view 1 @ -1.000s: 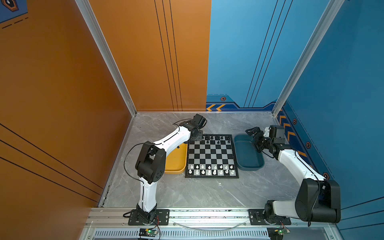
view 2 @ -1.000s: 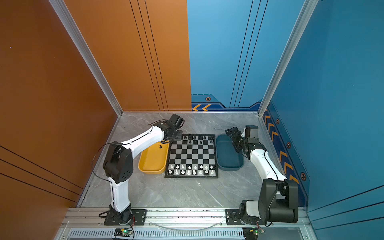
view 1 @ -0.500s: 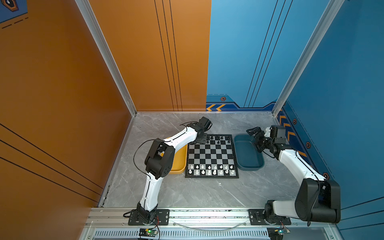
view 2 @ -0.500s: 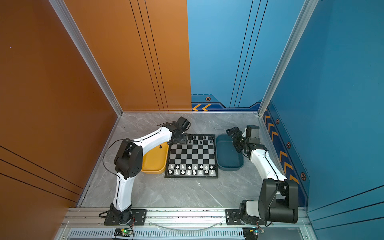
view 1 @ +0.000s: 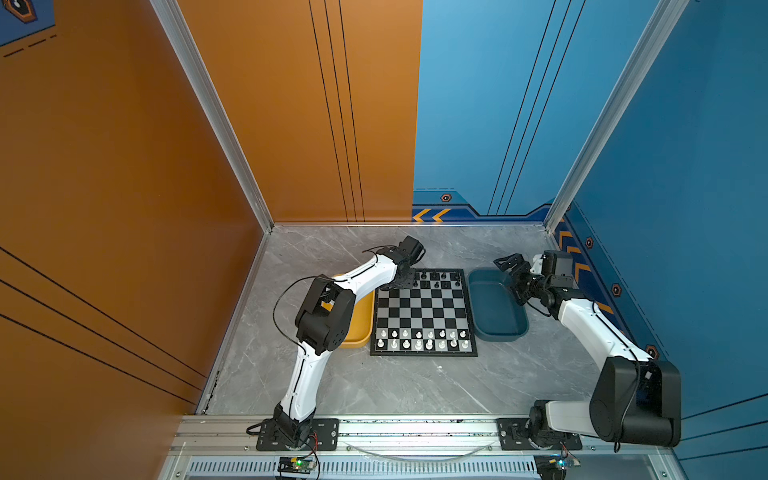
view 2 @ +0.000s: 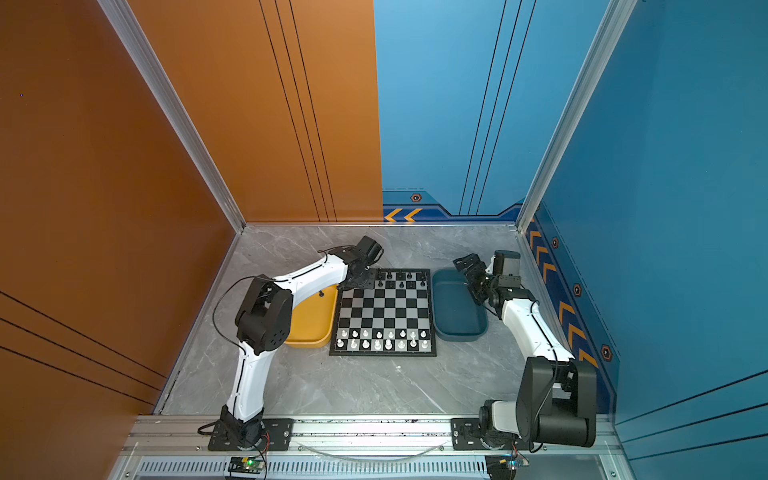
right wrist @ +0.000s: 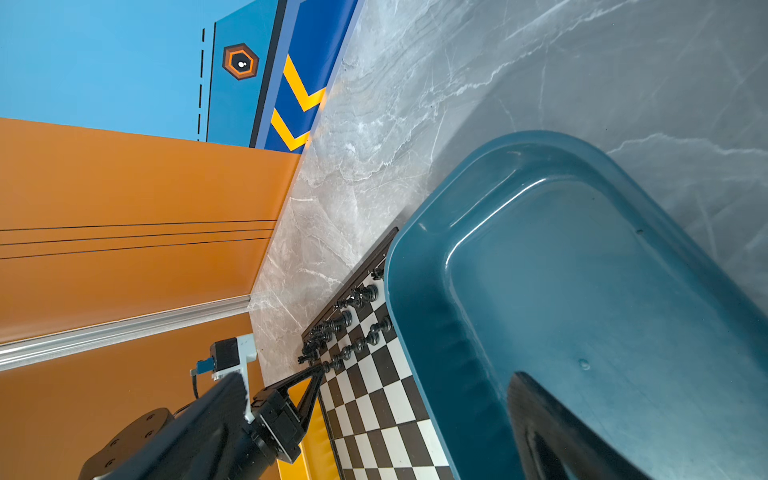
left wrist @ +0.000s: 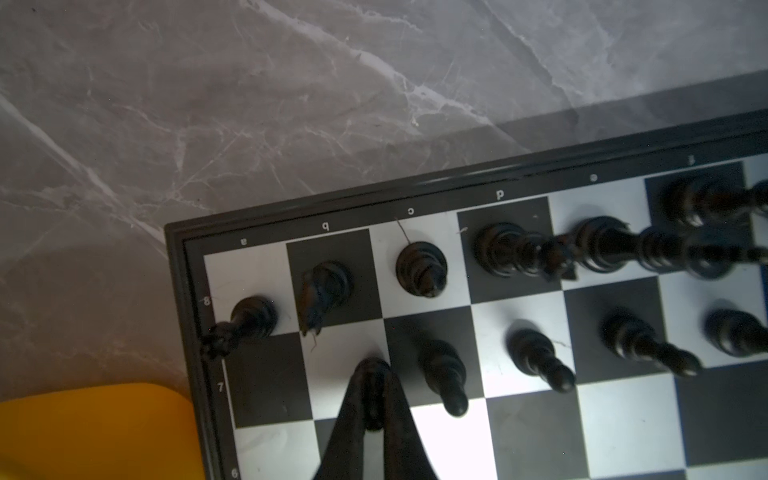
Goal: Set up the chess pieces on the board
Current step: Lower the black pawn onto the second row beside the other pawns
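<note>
The left claw (left wrist: 374, 370) is clamped on a tiny glossy black plastic pawn (left wrist: 374, 399) at the b7 square of the square, black-and-silver checked board (view 1: 424, 309), near its far left corner. The other small black plastic chess pieces (view 1: 434, 276) stand in the board's two far rows, except for one pawn in the yellow tray. The right claw (view 1: 508, 262), jaws apart, hangs just right of the board, over the far rim of the dark blue plastic tray (view 1: 496, 309) on the grey marbled desk (view 1: 395, 386).
</note>
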{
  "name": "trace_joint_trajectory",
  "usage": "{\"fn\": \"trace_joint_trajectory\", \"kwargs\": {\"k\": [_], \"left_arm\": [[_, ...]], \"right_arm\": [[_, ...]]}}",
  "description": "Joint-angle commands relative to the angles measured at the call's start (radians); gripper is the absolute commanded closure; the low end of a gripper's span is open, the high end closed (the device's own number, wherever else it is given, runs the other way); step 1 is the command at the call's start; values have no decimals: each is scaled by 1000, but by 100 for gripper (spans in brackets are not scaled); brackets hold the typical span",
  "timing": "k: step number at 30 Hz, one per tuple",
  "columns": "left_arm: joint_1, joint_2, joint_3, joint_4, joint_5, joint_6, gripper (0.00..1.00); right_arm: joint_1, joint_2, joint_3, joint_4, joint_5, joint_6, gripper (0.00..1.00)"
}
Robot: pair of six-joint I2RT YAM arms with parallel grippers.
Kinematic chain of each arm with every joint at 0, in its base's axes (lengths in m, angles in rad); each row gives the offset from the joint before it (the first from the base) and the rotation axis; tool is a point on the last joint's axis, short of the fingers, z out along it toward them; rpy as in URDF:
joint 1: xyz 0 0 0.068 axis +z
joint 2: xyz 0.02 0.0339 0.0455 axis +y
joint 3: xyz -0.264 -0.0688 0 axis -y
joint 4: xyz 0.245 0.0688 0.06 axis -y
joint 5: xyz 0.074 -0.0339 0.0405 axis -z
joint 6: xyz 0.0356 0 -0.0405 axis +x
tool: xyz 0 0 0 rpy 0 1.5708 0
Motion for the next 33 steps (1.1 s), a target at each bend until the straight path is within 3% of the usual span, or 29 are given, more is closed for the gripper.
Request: {"fn": "trace_joint_trajectory", "kwargs": {"k": [1,33], "left_arm": [[7,17,23,-22,-21,-2,95],[22,8,2,-23,-22,-2,94]], "right_arm": [[-6,-13,-8,-17,-16,-12,0],[-5,-5,-7,-8,-19,-6,0]]}}
